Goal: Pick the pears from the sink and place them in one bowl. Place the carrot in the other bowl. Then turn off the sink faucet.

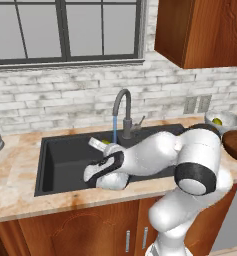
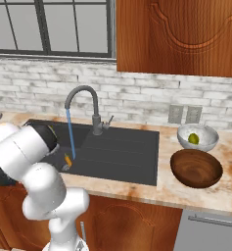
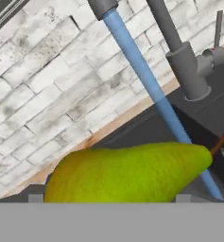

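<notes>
Closest, a yellow-green pear lies across the pincer, apparently clamped, above the matte black sink. One pear sits in the pale grey bowl. Orange carrot, brown wooden bowl, running grey gooseneck faucet remain.

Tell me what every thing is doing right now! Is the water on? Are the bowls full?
Sink faucet: on, blue water running.
Grey bowl: holds one pear.
Wooden bowl: empty.
Carrot: lying in the sink, by the stream.
Second pear: clamped in the gripper.
</notes>
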